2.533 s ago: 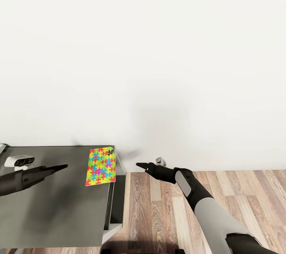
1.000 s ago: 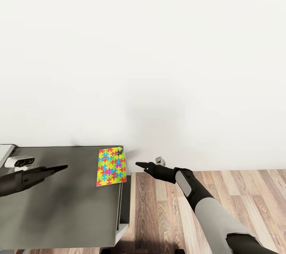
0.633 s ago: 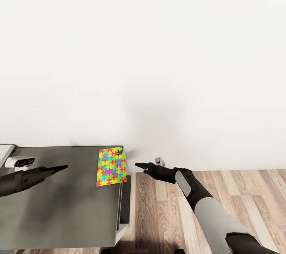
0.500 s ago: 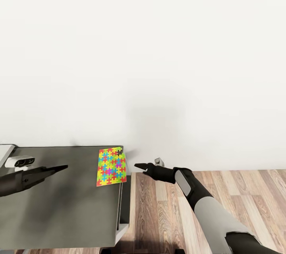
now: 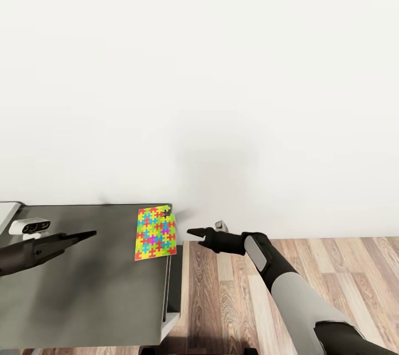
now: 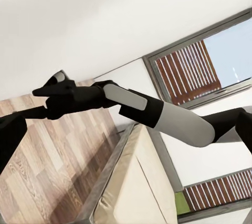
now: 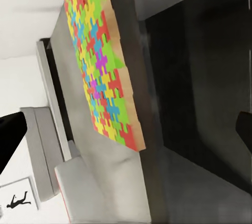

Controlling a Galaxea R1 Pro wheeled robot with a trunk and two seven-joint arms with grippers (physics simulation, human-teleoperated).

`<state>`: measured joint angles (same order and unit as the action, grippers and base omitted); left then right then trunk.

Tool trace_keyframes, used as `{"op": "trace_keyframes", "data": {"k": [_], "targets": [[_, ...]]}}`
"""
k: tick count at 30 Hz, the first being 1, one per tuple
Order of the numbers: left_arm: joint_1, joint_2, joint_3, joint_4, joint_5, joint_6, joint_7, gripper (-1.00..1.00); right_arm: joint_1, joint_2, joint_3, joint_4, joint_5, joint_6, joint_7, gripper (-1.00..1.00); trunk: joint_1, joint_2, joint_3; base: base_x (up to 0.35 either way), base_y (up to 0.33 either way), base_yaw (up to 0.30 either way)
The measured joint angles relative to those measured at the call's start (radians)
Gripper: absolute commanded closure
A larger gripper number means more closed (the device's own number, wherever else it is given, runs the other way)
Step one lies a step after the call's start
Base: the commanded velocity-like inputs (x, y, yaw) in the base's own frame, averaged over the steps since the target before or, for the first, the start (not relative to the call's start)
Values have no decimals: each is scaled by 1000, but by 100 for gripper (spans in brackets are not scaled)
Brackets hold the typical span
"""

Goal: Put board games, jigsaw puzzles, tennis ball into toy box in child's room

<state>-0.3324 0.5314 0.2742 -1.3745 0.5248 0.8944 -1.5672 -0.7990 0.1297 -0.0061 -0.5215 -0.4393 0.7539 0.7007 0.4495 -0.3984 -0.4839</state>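
Observation:
One jigsaw puzzle [image 5: 156, 233], a flat square of bright interlocking pieces, lies at the right end of the dark grey table [image 5: 94, 288], close to its edge. My right gripper [image 5: 192, 231] hovers open over the floor just right of that edge, pointing at the puzzle and apart from it. The right wrist view has the puzzle [image 7: 100, 71] lying between the spread fingers [image 7: 8, 142]. My left gripper [image 5: 92, 233] is open above the table, left of the puzzle, holding nothing. The left wrist view looks across at the right gripper [image 6: 52, 90] and the beige bed [image 6: 147, 182] behind it.
A white wall runs behind the table. Wood-plank floor [image 5: 310, 260] lies to the right of the table. A light grey table part [image 5: 8, 211] shows at the far left. Tall windows [image 6: 210, 66] stand beyond the bed, and a black silhouette picture [image 7: 18, 200] hangs on a wall.
The whole view shifted early on, so the table and puzzle sit further right in the picture. Over the last second my right gripper crept slightly left toward the puzzle.

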Motion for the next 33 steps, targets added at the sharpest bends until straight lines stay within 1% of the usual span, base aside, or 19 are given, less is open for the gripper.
{"op": "trace_keyframes", "data": {"k": [7, 15, 33], "targets": [[0, -1, 0, 0, 3, 0, 0, -100, 0, -1, 0, -6, 0, 16, 7, -100, 0, 0, 0, 0, 6, 0], [1, 0, 2, 0, 4, 0, 0, -100, 0, -2, 1, -7, -1, 16, 9, -100, 0, 0, 0, 0, 124, 0], [2, -1, 2, 0, 6, 0, 0, -100, 0, -4, 0, -7, -1, 11, 11, -100, 0, 0, 0, 0, 18, 0]]}}
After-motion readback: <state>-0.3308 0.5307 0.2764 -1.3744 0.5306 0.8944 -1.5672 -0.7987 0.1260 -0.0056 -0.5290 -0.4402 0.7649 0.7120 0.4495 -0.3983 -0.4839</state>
